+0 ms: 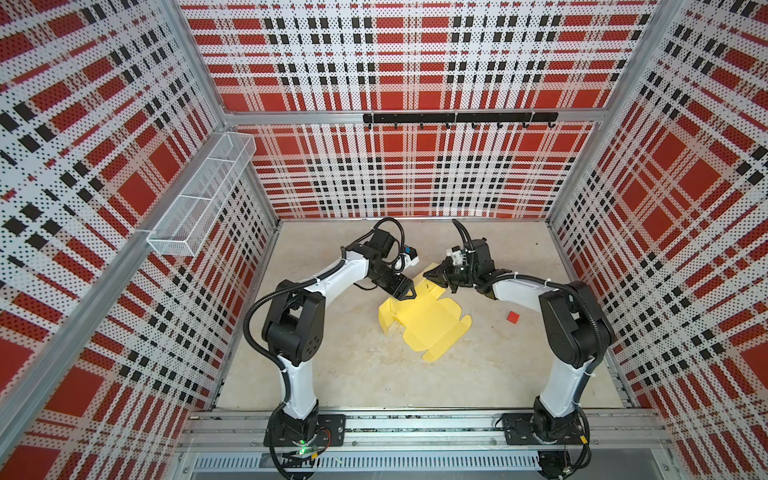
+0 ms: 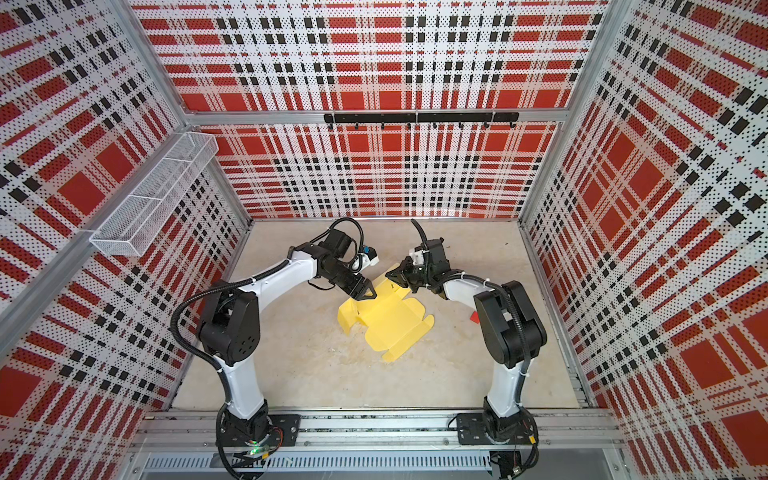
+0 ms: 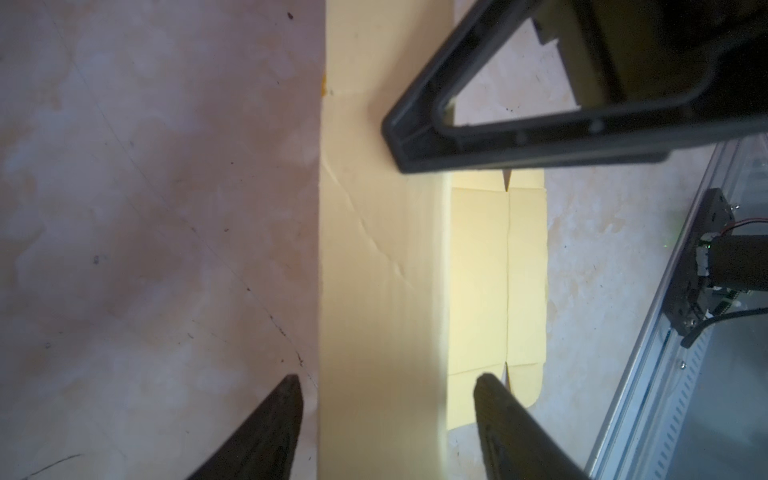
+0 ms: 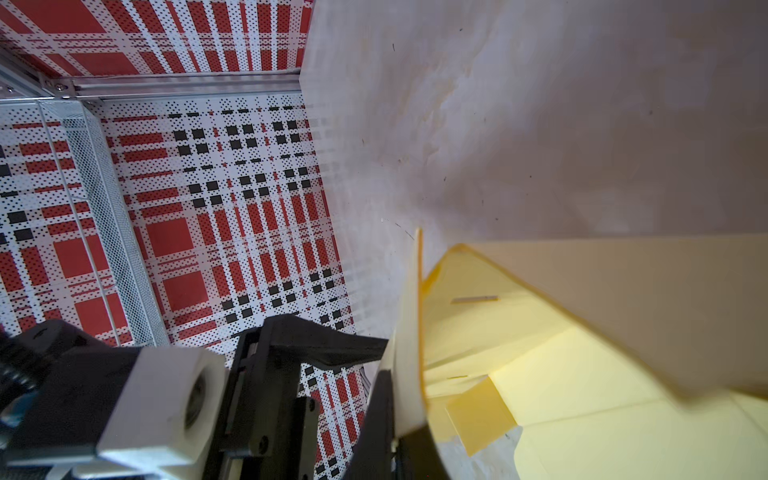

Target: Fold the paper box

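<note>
The paper box (image 1: 428, 322) (image 2: 388, 322) is a pale yellow die-cut sheet lying partly folded mid-floor, with its far end raised. My right gripper (image 1: 429, 276) (image 4: 400, 411) is shut on a thin upright flap at that far end, the card pinched between its black fingers. My left gripper (image 1: 408, 294) (image 3: 387, 379) hangs open over the box's left side. In the left wrist view a raised yellow panel (image 3: 382, 266) runs between its two fingers, clear of the one finger whose gap shows. The right gripper's finger (image 3: 415, 137) shows close ahead in that view.
A small red square piece (image 1: 513, 317) lies on the floor right of the box, near the right arm. A wire basket (image 1: 199, 199) hangs on the left wall and a black hook rail (image 1: 457, 118) on the back wall. An aluminium rail (image 1: 415, 428) carries both arm bases.
</note>
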`<state>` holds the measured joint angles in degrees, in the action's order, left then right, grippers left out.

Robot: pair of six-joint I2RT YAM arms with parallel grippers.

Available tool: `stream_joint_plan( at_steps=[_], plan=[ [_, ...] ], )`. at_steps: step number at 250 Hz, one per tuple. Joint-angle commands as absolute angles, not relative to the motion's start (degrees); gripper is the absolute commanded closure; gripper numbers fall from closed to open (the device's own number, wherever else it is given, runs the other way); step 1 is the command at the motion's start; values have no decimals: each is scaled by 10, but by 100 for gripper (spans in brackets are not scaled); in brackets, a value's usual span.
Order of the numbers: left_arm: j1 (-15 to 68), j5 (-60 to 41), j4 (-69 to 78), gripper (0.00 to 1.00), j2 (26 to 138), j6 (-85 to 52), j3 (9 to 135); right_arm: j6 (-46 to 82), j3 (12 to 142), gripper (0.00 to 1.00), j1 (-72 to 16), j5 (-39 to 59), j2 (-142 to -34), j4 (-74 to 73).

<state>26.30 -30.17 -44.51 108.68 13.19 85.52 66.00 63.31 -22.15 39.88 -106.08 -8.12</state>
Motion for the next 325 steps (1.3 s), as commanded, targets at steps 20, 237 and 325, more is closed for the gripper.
stream_joint_plan(
  at_steps=[20,237,325],
  plan=[
    [248,-352,-431,25,1033,110,835,625,634,95,-211,408,-1049,-116],
    [260,-330,-407,39,1098,87,827,641,543,88,-176,453,-1099,-347],
    [264,-330,-403,41,1101,88,823,673,523,70,-174,450,-1113,-406]
  ],
)
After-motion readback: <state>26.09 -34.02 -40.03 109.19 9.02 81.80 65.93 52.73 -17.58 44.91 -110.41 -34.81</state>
